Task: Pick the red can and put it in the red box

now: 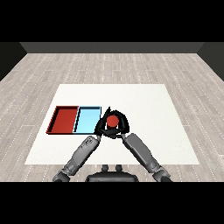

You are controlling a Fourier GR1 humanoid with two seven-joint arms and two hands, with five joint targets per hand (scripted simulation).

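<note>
No brand, label or writing can be read on anything in the head view. The red can (113,120) is seen from above as a small round shape of plain red, with no marking that can be made out; its sides are mostly hidden by the black hands around it. It is placed on the white counter (144,113), just to the right of the light blue tray (86,119) and outside both trays. The red tray (64,119) is set directly to the left of the light blue one, the two touching along one side. The can has a hand on each side: the fingers of the right hand (124,124) are curled round its right side, and the left hand (102,125) is still open beside its left side. Whether the can is lifted or resting on the counter cannot be told. Both grey forearms are brought in from the lower corners and meet at the can.
</note>
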